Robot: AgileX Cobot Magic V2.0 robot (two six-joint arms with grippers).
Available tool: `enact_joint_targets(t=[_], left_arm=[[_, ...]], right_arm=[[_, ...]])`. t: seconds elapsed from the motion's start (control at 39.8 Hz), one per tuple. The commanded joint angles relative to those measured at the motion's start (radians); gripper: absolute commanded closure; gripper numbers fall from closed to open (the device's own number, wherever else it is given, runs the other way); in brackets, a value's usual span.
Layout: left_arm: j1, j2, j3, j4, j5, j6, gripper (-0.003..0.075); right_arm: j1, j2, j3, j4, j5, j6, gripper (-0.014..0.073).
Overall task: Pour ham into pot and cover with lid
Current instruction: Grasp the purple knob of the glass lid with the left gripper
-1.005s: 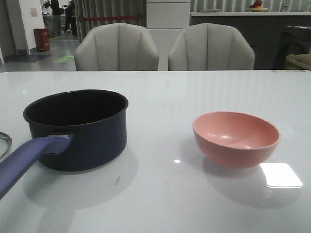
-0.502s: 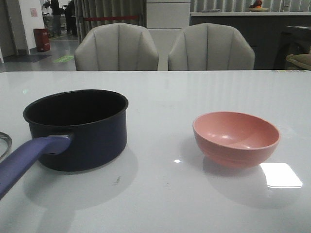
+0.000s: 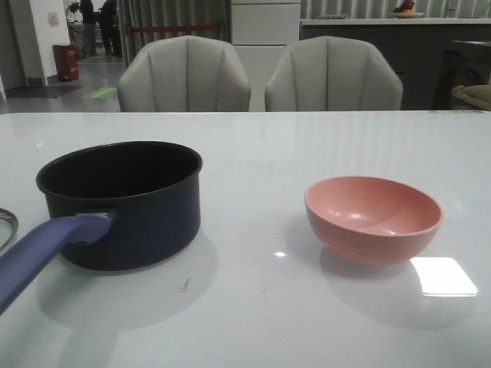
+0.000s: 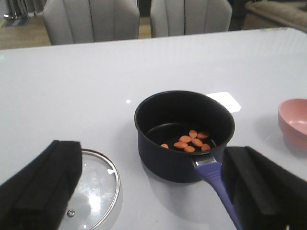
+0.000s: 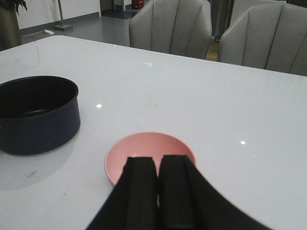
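Note:
The navy pot (image 3: 119, 203) stands on the left of the table, its purple-blue handle (image 3: 38, 249) pointing toward me. In the left wrist view several orange ham slices (image 4: 192, 141) lie on the pot's (image 4: 184, 134) black bottom. The glass lid (image 4: 96, 187) lies flat on the table beside the pot, apart from it; only its rim (image 3: 6, 222) shows in the front view. My left gripper (image 4: 153, 163) hovers open, one finger over the lid and the other by the handle (image 4: 216, 177). My right gripper (image 5: 157, 163) is shut and empty, just short of the pink bowl (image 5: 148, 151).
The pink bowl (image 3: 374, 218) sits empty on the right of the white table (image 3: 253, 153), well apart from the pot. Two grey chairs (image 3: 261, 77) stand behind the table's far edge. Neither arm shows in the front view.

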Motion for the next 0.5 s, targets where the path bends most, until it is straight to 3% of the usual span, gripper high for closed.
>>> enact_joint_targets(t=[0.0, 0.18, 0.48], left_arm=[[-0.002, 0.088, -0.081, 0.029, -0.037, -0.094, 0.0050], [0.051, 0.253, -0.168, 0.179, -0.019, -0.268, 0.0050], [0.189, 0.574, -0.300, 0.158, 0.072, -0.276, 0.0050]], right_arm=[[0.000, 0.002, -0.028, 0.005, -0.064, -0.012, 0.0433], [0.000, 0.002, -0.028, 0.005, -0.064, -0.012, 0.0433], [0.000, 0.002, -0.028, 0.005, -0.064, -0.012, 0.0433]])
